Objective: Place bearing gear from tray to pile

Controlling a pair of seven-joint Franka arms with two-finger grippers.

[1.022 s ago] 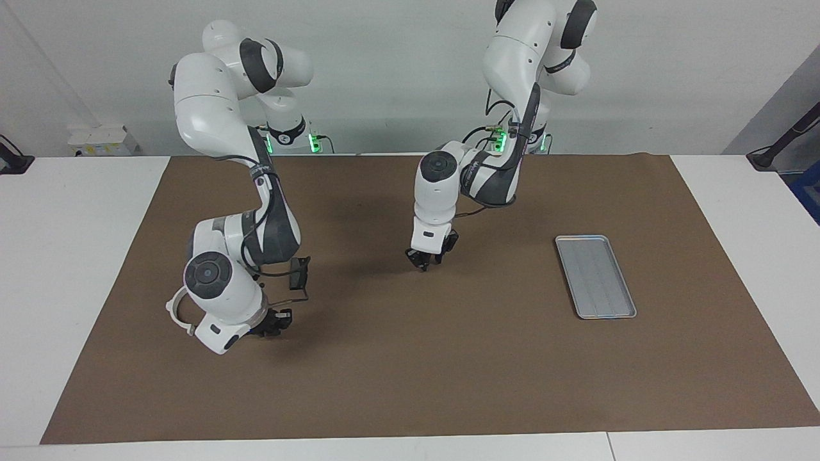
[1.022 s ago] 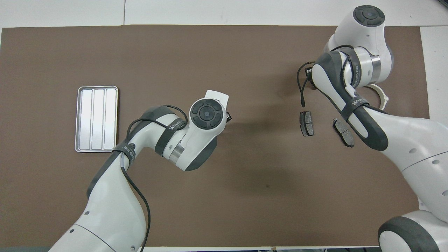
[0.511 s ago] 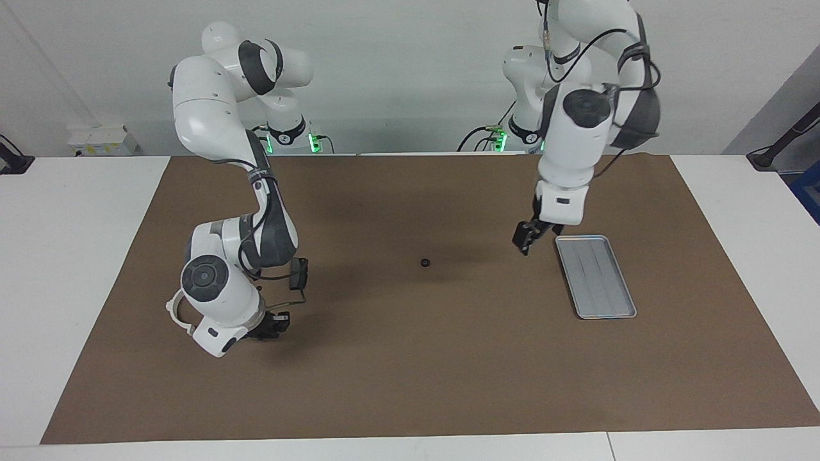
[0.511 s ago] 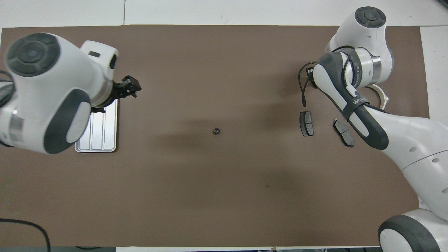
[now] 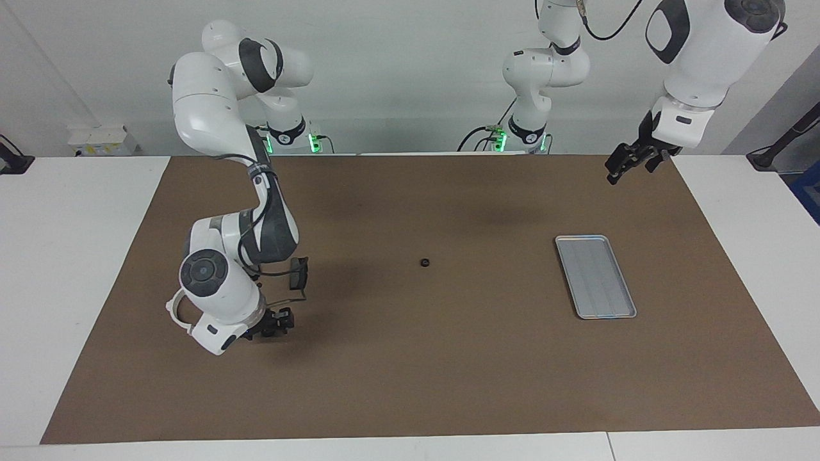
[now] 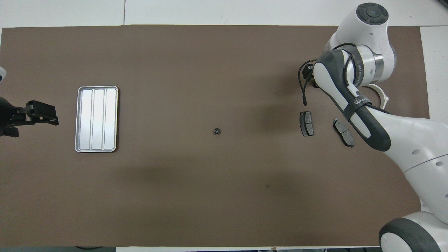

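Fingers of the left gripper [image 5: 631, 161], raised at upper right, are spread and empty; the right gripper's [image 5: 277, 322] cannot be judged. The bearing gear [image 5: 425, 262] lies mid-frame; small, rigid, probably slippery, best pinched across its rim.

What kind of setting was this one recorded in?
Most likely a robotics lab bench: a brown mat covers a white table, with a metal tray, brake pads and a small bearing gear laid out as practice parts.
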